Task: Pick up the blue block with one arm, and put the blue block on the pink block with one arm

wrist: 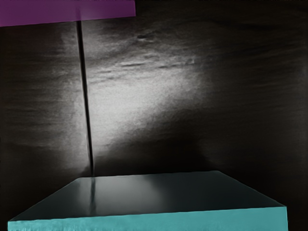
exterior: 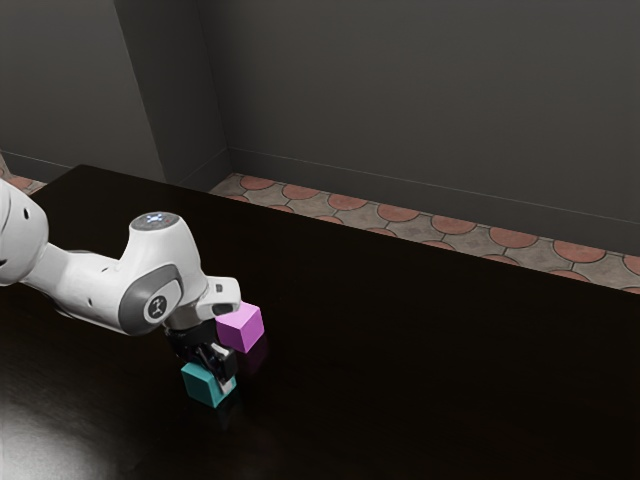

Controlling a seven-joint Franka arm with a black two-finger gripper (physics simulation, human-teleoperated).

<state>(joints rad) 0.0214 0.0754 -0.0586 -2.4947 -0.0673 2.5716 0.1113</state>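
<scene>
Gripper is down around blue block (exterior: 203, 386), which is resting on table (exterior: 420, 330) near pink block (exterior: 241, 327), not touching it. We are judging this as grasp step: gripper is sitting around block for straight pinch. We are unable to tell whether claw is spread or pinching.

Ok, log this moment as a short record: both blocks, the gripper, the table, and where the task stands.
blue block: teal-blue cube, apparently resting on the table, between the gripper's fingers
pink block: on the table just beyond the blue block, toward the exterior view's right; nothing on top of it
gripper: lowered onto the blue block, pointing down
table: dark, glossy wood
task status: blue block not yet on the pink block
</scene>
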